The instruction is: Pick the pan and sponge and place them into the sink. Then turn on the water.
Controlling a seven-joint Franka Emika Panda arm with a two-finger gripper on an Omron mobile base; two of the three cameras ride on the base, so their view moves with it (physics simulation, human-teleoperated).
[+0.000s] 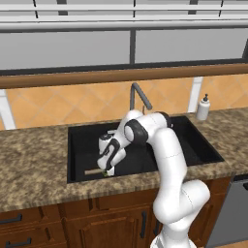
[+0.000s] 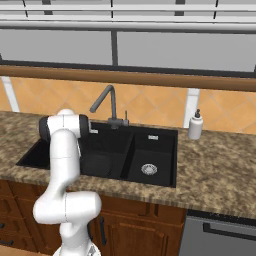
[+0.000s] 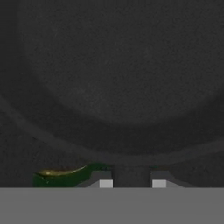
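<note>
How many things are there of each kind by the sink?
Sink: 1
Faucet: 1
Soap dispenser bottle: 1
Pan: 1
Sponge: 1
Gripper: 1
Total: 6

Glossy white rounded arm (image 1: 167, 160) segments with dark joint bands

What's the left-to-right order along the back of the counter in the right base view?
Robot arm → faucet → sink's right bowl drain → soap dispenser.
</note>
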